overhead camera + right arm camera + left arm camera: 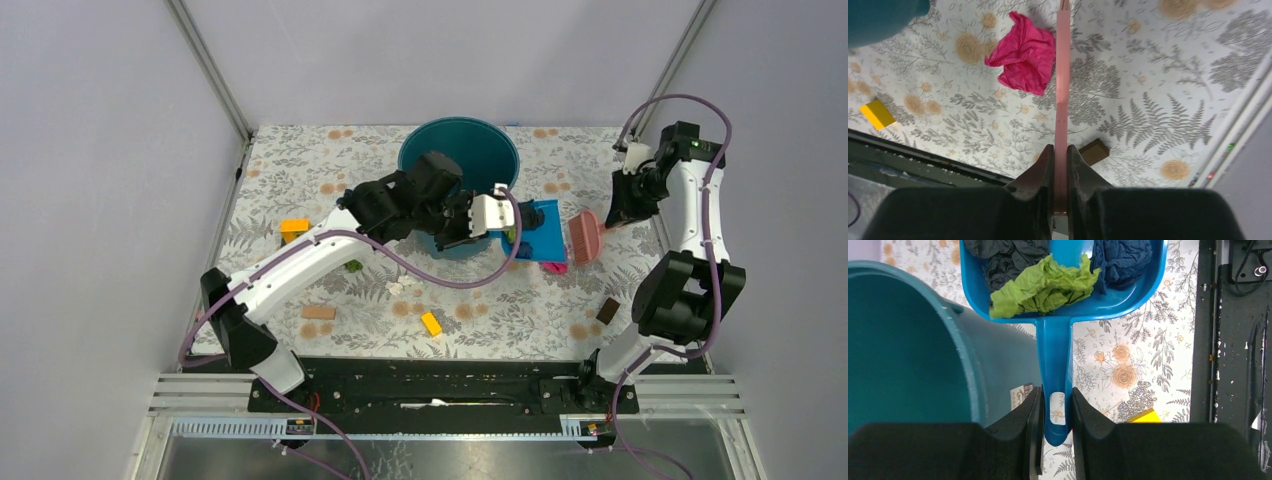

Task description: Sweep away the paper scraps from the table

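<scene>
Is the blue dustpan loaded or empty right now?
Loaded. The left wrist view shows a green wad, a black wad and a dark blue wad lying in the dustpan, whose handle the left hand grips.

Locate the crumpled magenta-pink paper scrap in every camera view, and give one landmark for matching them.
Top external: the crumpled magenta-pink paper scrap lies centre-right, just below the blue plastic dustpan.
Left wrist: not in view.
Right wrist: upper centre, just left of the pink brush.
Shared landmark: the round teal plastic bucket.
</scene>
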{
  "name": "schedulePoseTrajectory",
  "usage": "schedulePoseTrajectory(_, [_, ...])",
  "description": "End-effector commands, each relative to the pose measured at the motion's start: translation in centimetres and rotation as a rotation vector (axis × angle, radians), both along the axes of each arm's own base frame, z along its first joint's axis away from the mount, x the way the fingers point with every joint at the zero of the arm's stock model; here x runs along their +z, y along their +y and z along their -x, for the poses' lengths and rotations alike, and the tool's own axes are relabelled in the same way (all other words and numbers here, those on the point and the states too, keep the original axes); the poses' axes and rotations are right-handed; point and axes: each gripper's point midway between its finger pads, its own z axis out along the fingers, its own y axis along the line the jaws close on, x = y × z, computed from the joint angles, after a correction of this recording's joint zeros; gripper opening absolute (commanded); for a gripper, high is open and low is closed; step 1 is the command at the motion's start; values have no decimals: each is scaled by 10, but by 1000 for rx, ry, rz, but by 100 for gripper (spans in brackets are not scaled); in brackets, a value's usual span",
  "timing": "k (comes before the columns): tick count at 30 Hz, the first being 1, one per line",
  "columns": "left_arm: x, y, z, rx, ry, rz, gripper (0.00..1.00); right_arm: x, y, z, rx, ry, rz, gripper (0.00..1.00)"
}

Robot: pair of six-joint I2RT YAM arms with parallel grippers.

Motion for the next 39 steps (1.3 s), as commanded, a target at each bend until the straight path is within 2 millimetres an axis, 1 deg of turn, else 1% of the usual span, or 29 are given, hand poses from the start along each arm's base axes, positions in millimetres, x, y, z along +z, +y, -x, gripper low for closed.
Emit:
schedulePoseTrajectory(1, [66,9,-2,16,-108,89,0,16,17,7,-21,-71,-62,0])
schedulePoseTrajectory(6, [92,19,-10,86,-119,110,0,22,17,10,-32,-86,-54,0])
schedulePoseTrajectory(9, [102,30,-28,193,-108,118,0,21,20,10,-35,-81,-73,0])
schedulePoseTrajectory(13, [111,56,-57,348,-129,102,0,18,22,10,-38,-70,-91,0])
schedulePoseTrajectory(16, [117,81,-79,445,-178,83,0,17,22,11,-36,-65,-90,0])
schedulePoseTrajectory(22, [121,120,-111,546,-289,2,0,14,23,13,-29,-55,-97,0])
schedulePoseTrajectory(26, [127,141,-126,554,-397,-84,0,13,26,12,-26,-51,-114,0])
schedulePoseTrajectory(30, [134,154,-135,490,-524,-193,0,13,27,13,-22,-51,-118,0])
schedulePoseTrajectory(35, [140,164,-145,393,-668,-340,0,14,29,13,-23,-55,-129,0])
schedulePoseTrajectory(39, [140,169,-150,299,-759,-457,0,15,31,12,-20,-61,-141,0])
